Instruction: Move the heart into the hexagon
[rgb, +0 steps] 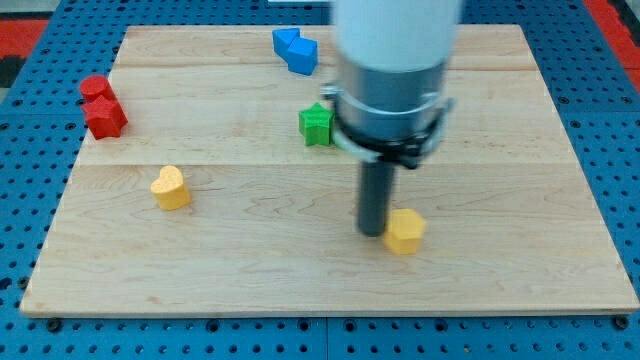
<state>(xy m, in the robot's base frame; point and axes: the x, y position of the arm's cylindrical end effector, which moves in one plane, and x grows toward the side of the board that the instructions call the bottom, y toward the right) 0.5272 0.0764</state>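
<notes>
A yellow heart (171, 187) lies on the wooden board (250, 280) at the view's left, well apart from the other blocks. A yellow hexagon (405, 231) lies right of centre, towards the view's bottom. My tip (372, 231) stands on the board just left of the yellow hexagon, touching or nearly touching its left side. The heart is far to the left of my tip.
A green star (316, 124) sits near the centre, partly beside the arm's body (395, 70). Two blue blocks (295, 48) lie at the top centre. Two red blocks (101, 106) lie at the upper left, near the board's left edge.
</notes>
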